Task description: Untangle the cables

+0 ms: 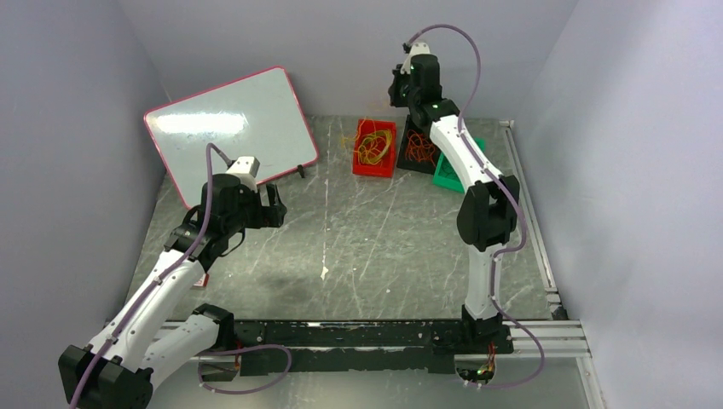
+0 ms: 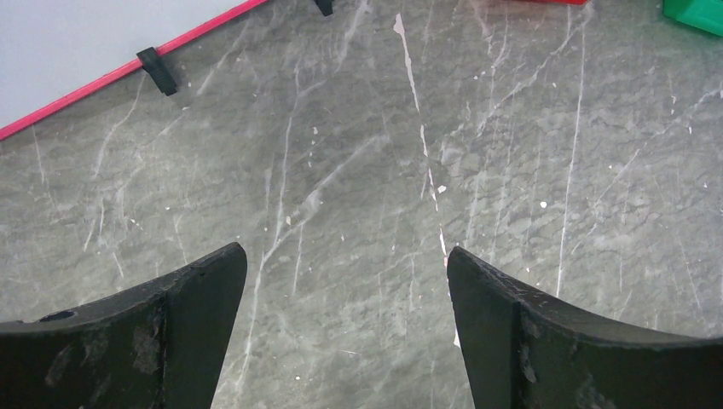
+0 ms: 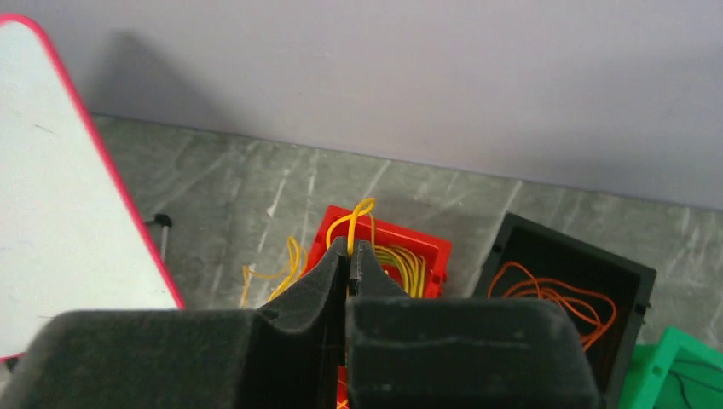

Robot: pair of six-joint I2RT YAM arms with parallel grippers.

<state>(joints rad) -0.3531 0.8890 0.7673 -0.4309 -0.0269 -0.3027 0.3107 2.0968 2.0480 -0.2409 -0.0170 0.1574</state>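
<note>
right gripper (image 3: 350,253) clamped tight on yellow cable loop (image 3: 361,210) above red bin (image 3: 431,248), left gripper (image 2: 345,277) spread wide over table (image 2: 358,153), holding nothing, pinch seen only from right wrist

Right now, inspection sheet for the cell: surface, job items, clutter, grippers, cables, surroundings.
Surface: grey marbled table, scratched.
Job's things: yellow cables in red bin, some spilling over its rim; orange cables in black bin; green bin beside it, contents unclear.
Clutter: pink-rimmed whiteboard propped back left.
Grippers: left gripper open, empty, over bare table; right gripper shut, yellow loop pinched at its tips.
Cables: lilac hoses on both arms, looping free.
Surroundings: plain grey walls.
</note>
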